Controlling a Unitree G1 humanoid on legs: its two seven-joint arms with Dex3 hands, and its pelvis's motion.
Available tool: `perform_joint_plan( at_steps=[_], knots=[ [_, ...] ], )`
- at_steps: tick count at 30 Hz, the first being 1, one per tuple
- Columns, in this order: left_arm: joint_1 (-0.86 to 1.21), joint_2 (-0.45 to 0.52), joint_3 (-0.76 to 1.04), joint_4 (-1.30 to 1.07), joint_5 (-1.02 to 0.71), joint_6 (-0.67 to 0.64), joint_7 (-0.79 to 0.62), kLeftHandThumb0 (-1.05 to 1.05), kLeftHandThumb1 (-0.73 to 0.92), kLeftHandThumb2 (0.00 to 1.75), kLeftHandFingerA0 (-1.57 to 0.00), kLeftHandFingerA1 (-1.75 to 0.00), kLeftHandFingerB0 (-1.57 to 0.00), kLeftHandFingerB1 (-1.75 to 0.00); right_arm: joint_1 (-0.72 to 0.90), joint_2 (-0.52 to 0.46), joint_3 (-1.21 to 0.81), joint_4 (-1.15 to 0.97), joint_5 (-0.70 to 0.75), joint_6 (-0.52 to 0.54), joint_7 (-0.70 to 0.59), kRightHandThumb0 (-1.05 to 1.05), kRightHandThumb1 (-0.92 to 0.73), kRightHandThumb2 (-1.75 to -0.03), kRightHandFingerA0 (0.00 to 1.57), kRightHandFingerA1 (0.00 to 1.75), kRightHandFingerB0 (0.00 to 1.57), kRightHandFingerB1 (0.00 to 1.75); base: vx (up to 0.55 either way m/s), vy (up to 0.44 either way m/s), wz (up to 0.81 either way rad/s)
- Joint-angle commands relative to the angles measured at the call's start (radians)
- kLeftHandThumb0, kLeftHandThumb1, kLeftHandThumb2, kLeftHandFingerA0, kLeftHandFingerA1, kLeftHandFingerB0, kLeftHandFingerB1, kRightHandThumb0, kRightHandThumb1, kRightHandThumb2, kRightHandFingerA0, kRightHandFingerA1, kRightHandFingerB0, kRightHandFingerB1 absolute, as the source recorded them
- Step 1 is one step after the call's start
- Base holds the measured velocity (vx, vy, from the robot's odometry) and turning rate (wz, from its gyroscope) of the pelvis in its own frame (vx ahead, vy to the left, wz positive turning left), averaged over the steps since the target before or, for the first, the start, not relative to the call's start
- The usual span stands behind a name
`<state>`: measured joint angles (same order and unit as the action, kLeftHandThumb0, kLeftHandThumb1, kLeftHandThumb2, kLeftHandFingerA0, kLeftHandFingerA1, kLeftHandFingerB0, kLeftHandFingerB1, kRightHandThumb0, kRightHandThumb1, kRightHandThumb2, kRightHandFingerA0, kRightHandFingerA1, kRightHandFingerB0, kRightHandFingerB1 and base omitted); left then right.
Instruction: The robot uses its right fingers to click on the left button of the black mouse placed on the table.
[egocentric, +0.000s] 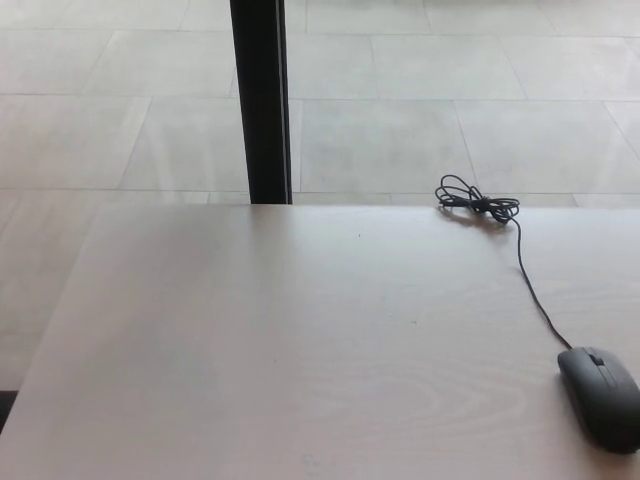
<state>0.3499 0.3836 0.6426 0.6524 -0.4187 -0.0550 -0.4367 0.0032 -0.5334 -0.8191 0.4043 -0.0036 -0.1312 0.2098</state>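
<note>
Resting at the lower right of the frame, the black mouse (602, 397) lies on the pale wood-grain surface (280, 350), close to the right edge of the picture, its narrow front end with the scroll wheel pointing toward the upper left. Its thin black cable (533, 290) runs from that front end up and to the left across the surface and ends in a loose coiled bundle (478, 203) at the far edge, in the upper right. A black vertical post (260, 100) stands behind the far edge, left of centre, rising out of the top of the frame. Light grey floor tiles (450, 120) fill the background. Neither hand of the robot shows anywhere in the head view, so nothing touches the mouse.
</note>
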Motion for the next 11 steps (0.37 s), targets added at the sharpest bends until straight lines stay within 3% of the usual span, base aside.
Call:
perform_joint_plan(
  at_steps=[1,2,3,4,10,11],
  knots=[
    [-0.004,-0.006,0.045,0.067,-0.060,0.040,-0.004,-0.69,0.92,0.71,-0.38,-0.49,-0.26,-0.34,0.072,0.229,-0.187,0.200,0.288,0.039,-0.094,-0.46,-0.60,-0.93,0.32,0.55,0.19,0.45,0.00,0.000,0.00],
    [-0.002,-0.008,0.041,0.071,-0.046,0.037,0.019,-0.69,0.92,0.71,-0.41,-0.49,-0.29,-0.34,0.070,0.240,-0.195,0.215,0.282,0.045,-0.123,-0.47,-0.78,-0.63,0.38,0.39,0.32,0.33,0.00,0.000,0.00],
    [0.000,-0.009,0.043,0.076,-0.050,0.036,0.013,-0.68,0.92,0.72,-0.39,-0.49,-0.27,-0.34,0.062,0.233,-0.202,0.285,0.284,0.009,-0.107,-0.45,-0.59,-0.94,0.34,0.56,0.20,0.46,0.00,0.000,0.00],
    [0.008,-0.013,0.045,0.071,-0.050,0.028,0.010,-0.68,0.92,0.73,-0.38,-0.48,-0.26,-0.34,0.059,0.237,-0.202,0.306,0.279,0.011,-0.115,-0.47,-0.78,-0.63,0.38,0.41,0.31,0.33,0.00,0.000,0.00],
    [0.011,-0.014,0.041,0.066,-0.036,0.038,0.045,-0.69,0.91,0.74,-0.37,-0.47,-0.23,-0.35,0.062,0.301,-0.247,0.275,0.336,0.085,-0.145,-0.47,-0.79,-0.64,0.38,0.38,0.28,0.31,0.00,0.000,0.00],
    [0.000,-0.007,0.044,0.098,-0.039,0.047,0.047,-0.69,0.92,0.73,-0.34,-0.44,-0.22,-0.34,0.073,0.315,-0.236,0.290,0.326,0.055,-0.127,-0.48,-0.82,-0.64,0.35,0.38,0.28,0.31,0.00,0.000,0.00]
  ],
)
